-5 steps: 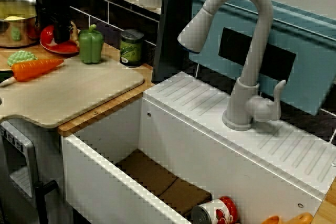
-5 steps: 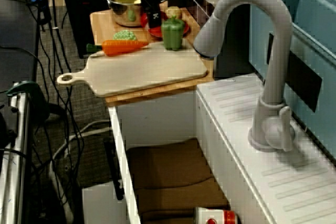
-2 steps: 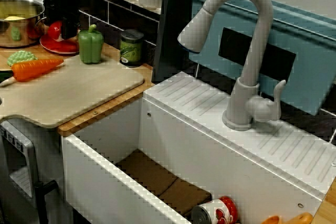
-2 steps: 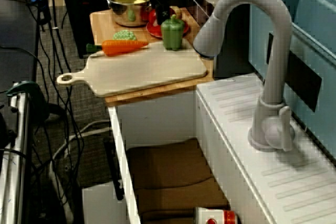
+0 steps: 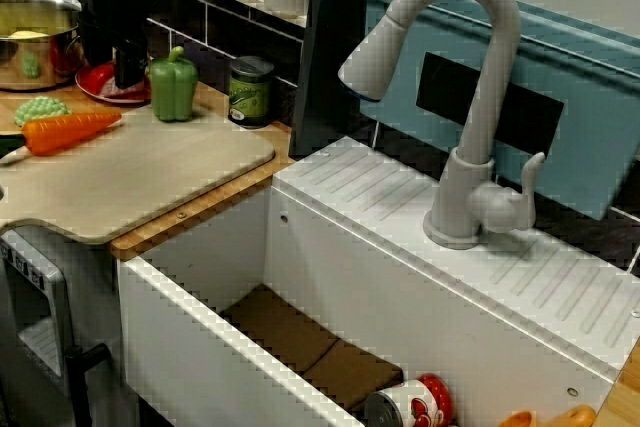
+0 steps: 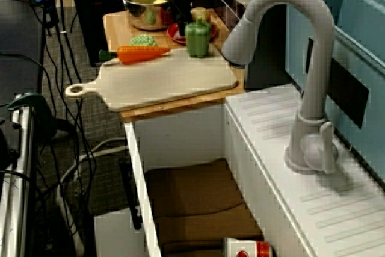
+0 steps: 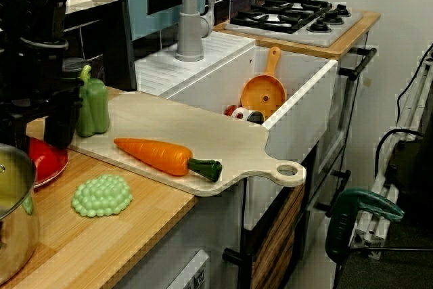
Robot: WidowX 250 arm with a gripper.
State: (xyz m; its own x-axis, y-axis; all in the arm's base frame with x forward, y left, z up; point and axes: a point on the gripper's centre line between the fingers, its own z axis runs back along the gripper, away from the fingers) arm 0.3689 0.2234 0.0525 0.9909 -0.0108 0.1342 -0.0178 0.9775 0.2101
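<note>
- A black pincer (image 5: 116, 67) is seen at the far end of a light wooden counter (image 7: 122, 235), lowered straight over a round red plate (image 5: 100, 89).
- The plate lies directly beneath the pincer, with the fingertips set down at or just above its glossy surface. Being round and shallow, it has no long axis to line up with.
- How wide the pincer is spread cannot be told, and nothing can be made out between the fingers. In the view from the pot end of the counter the fingers (image 7: 62, 116) are lost in shadow.
- A smooth, waxy-looking green toy bell pepper (image 5: 173, 85) is stood upright just beside the plate, on the side towards the sink, very near one finger.
- A shiny steel pot (image 5: 35, 42) is set on the plate's other side.
- A pale wooden cutting board (image 5: 150, 172) with a holed handle is laid in front of the plate. A smooth orange toy carrot (image 5: 70, 131) with a green stub is laid along it.
- A bumpy, light green domed toy (image 5: 40, 109) is placed on the counter beside the carrot.
- A small green-labelled tin (image 5: 250, 90) is stood against the dark tiled wall.
- A deep white sink (image 5: 200, 337) and a curved grey tap (image 5: 470, 97) are found well apart from the pincer.
</note>
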